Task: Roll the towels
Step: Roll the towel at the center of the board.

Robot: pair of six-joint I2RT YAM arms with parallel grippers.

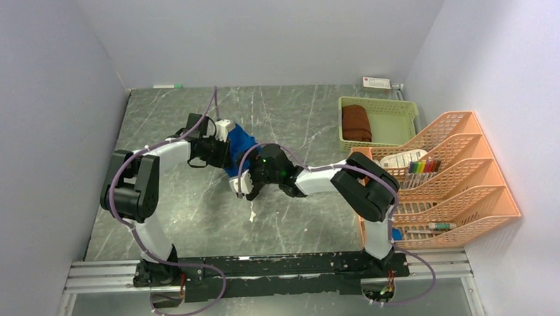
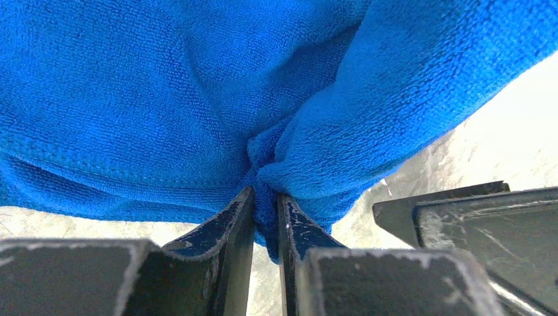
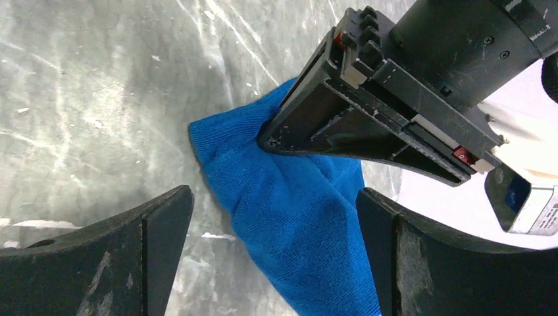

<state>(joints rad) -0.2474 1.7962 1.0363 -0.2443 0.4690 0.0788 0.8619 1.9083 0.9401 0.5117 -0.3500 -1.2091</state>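
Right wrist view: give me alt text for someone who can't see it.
The left gripper pinches a bunched blue towel over a grey marbled table. The right gripper is open, its two dark fingers framing the bottom of the picture on either side of the towel.

We count two towels, one blue towel (image 1: 238, 141) and one rust-brown towel (image 1: 356, 122); one green basket (image 1: 394, 127); one orange rack (image 1: 468, 193).
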